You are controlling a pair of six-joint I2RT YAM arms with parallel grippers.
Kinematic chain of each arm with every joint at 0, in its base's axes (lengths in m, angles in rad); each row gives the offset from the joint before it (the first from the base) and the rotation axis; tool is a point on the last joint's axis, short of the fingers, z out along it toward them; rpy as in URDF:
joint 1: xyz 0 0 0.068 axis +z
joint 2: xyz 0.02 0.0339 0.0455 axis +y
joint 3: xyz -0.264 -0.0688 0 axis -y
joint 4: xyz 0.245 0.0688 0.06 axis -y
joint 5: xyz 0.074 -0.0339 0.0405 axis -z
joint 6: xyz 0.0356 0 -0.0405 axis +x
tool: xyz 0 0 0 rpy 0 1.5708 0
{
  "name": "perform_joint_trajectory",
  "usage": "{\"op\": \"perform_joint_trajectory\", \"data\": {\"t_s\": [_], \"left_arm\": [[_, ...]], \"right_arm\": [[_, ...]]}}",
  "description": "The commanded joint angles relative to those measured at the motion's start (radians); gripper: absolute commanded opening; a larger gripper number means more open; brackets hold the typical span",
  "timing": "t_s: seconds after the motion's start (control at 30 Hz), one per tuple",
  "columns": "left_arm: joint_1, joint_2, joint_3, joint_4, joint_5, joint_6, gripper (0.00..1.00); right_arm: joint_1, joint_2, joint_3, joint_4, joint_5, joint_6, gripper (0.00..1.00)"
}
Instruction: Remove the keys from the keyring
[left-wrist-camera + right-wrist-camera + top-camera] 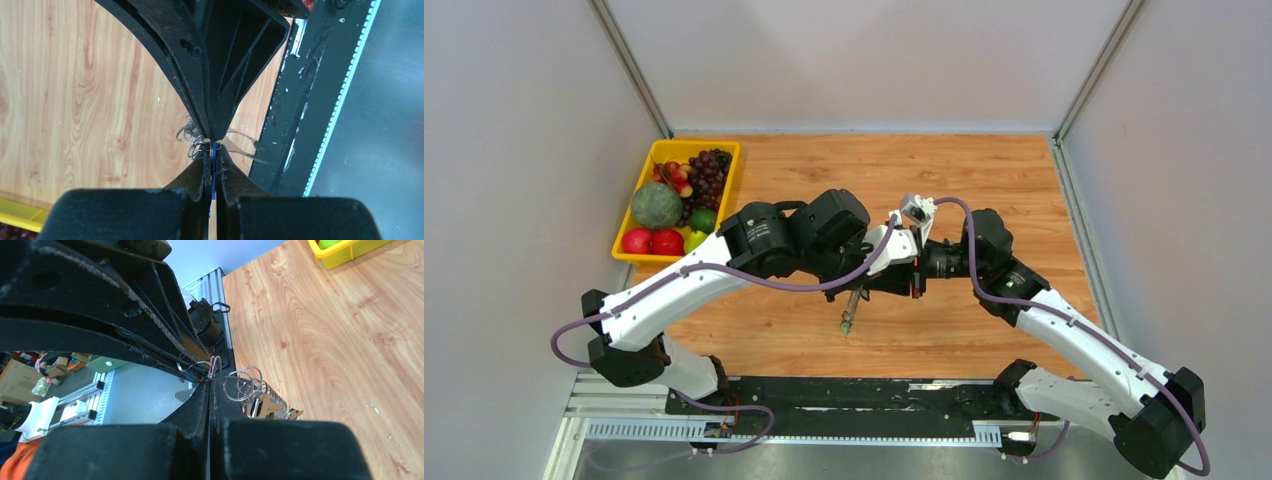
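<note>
- Keyring (216, 364) setting: wooden worktop (984, 180). The ring is held in the air above its middle, where both sets of jaws meet tip to tip.
- Left arm (674, 290) and right arm (1074, 335): reach inward from the near edge, with their wrists close together.
- Yellow tray (689, 147): far left corner of the worktop, holding fruit (656, 205), well apart from the jaws.
- Left gripper (212, 150): jaws pressed together on a blue-headed key (213, 175), which shows as a thin blue strip between the pads.
- Right gripper (210, 382): jaws closed tight, with thin wire loops at the very tip. Which wire is pinched cannot be told.
- Split rings (245, 382): small silver coils just beside the right fingertips.
- Keys (267, 402): hang in a bunch below those coils. Head colours are not clear there.
</note>
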Motion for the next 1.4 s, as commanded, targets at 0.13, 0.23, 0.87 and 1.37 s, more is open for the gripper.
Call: {"op": "perform_joint_trajectory", "data": {"t_s": [0.13,0.23,0.87,1.37], "left_arm": [[-0.043,0.014,0.013,0.011,-0.059,0.066,0.00],[-0.044,-0.005,0.012,0.012,-0.058,0.074,0.00],[-0.071,-0.088,-0.071,-0.005,0.041,0.273,0.00],[-0.081,-0.181,-0.225,0.062,-0.329,0.756,0.00]], "right_arm": [[-0.013,-0.015,0.009,0.146,-0.021,0.085,0.21],[-0.030,-0.058,-0.021,0.145,-0.010,0.016,0.37],[-0.040,-0.295,-0.244,0.266,0.098,-0.563,0.60],[-0.038,-0.144,-0.268,0.493,0.076,-0.502,0.55]]}}
